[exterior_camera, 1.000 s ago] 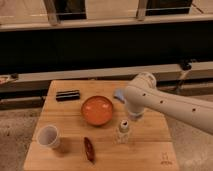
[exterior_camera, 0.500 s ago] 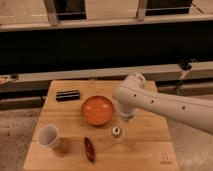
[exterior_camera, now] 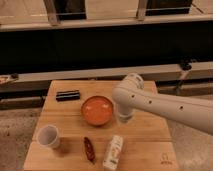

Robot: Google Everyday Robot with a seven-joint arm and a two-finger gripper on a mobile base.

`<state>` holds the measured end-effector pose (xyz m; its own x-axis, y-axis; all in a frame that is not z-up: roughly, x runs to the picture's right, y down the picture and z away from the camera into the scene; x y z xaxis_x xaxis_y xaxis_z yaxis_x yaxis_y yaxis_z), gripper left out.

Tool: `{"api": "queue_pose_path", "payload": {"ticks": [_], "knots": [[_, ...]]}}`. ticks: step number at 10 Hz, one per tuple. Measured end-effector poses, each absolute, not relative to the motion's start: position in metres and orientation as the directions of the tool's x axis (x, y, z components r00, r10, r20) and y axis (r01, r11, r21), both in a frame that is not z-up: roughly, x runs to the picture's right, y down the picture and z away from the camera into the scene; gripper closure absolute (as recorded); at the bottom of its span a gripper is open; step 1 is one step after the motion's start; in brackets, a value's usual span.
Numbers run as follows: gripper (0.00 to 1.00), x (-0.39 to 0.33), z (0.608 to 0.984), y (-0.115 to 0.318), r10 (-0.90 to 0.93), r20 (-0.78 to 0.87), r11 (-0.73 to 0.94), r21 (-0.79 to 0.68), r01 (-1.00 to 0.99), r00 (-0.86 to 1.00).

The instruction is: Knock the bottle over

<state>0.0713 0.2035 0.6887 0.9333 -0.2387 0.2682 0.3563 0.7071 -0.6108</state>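
Observation:
The slim pale cream bottle (exterior_camera: 113, 151) lies on its side near the front edge of the wooden table (exterior_camera: 145, 137), with its cap end toward the front. My gripper (exterior_camera: 125, 118) hangs at the end of the white arm, just right of the orange bowl and behind the bottle. It stands apart from the bottle, and the arm's wrist covers most of it.
An orange bowl (exterior_camera: 97, 110) sits at the table's middle. A white cup (exterior_camera: 48, 136) stands at the front left. A dark reddish oblong thing (exterior_camera: 89, 149) lies left of the bottle. A black flat bar (exterior_camera: 68, 95) lies at the back left.
The bottle stood upright by the bowl and now lies flat toward the front edge. My arm swept left over it.

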Motion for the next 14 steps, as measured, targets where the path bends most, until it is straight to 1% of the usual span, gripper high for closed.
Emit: {"api": "queue_pose_path", "payload": {"ticks": [2,4,5,6,8,9,10,11,12,14], "knots": [[0.68,0.063,0.687,0.206,-0.249,0.281,0.702,-0.607,0.372,0.927],[0.49,0.067,0.681,0.212,-0.248,0.279,0.697,-0.613,0.371,0.928],[0.44,0.064,0.681,0.213,-0.247,0.284,0.696,-0.613,0.374,0.926],[0.43,0.06,0.685,0.206,-0.255,0.284,0.698,-0.607,0.379,0.924],[0.5,0.047,0.695,0.191,-0.267,0.291,0.697,-0.6,0.393,0.919],[0.47,0.048,0.696,0.19,-0.27,0.29,0.697,-0.599,0.394,0.918],[0.41,0.051,0.695,0.19,-0.271,0.29,0.697,-0.599,0.395,0.918],[0.31,0.054,0.692,0.193,-0.27,0.288,0.695,-0.602,0.393,0.919],[0.29,0.051,0.692,0.192,-0.272,0.289,0.694,-0.602,0.395,0.918],[0.39,0.038,0.701,0.18,-0.271,0.293,0.698,-0.597,0.397,0.917]]}}
